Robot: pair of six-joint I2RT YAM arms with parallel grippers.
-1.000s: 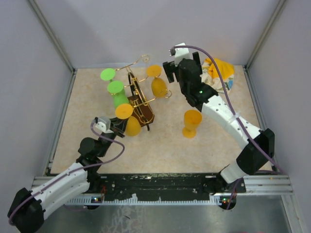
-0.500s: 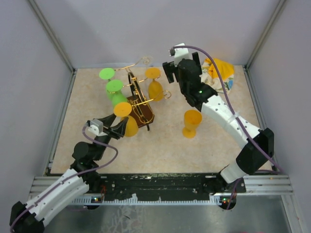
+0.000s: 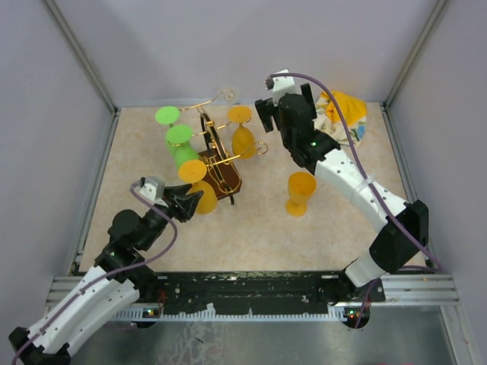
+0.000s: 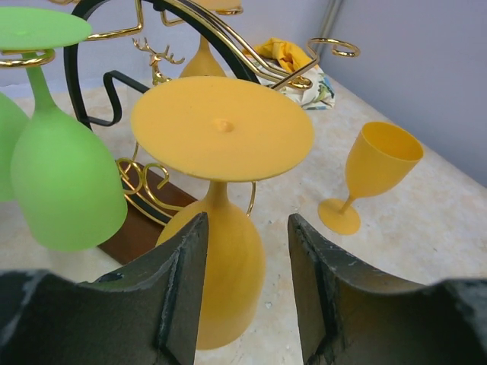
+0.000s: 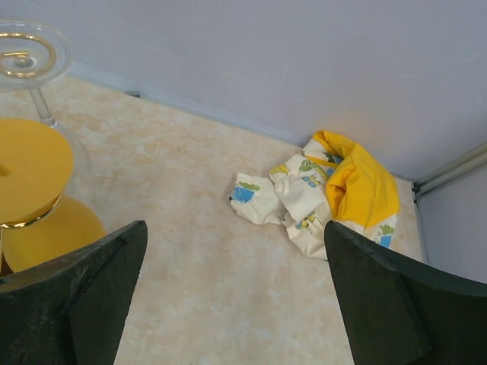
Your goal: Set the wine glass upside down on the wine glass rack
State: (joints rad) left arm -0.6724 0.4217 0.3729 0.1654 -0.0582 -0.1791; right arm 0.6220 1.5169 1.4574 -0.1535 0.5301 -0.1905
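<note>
While it hangs upside down from the near arm of the wine glass rack (image 3: 217,160), the matte orange plastic wine glass (image 4: 222,137) shows a flat round foot on top. Its smooth tulip bowl points down beside the rack's dark brown wooden base. The rack is thin gold wire whose arms end in curled tips.

The left gripper (image 4: 247,251) stands partly open, its dark, rough-faced fingers on either side of that bowl. A gap shows on one side, and it clamps nothing. The right gripper (image 5: 236,304) gapes at its widest above the speckled beige table (image 5: 198,289), empty, near a crumpled yellow and printed cloth (image 5: 319,190).

Two matte green goblets (image 3: 183,148) and a second orange goblet (image 3: 243,135) hang foot-up on other arms, and a clear glass (image 5: 30,53) hangs by a gold curl. Another orange goblet (image 3: 299,192) stands upright on the table, apart from the rack.

Compared with a second ago, the left gripper has opened partway and moved only a little. The rack and the hung glass sit almost where they were. The right arm and the upright goblet are unmoved.
</note>
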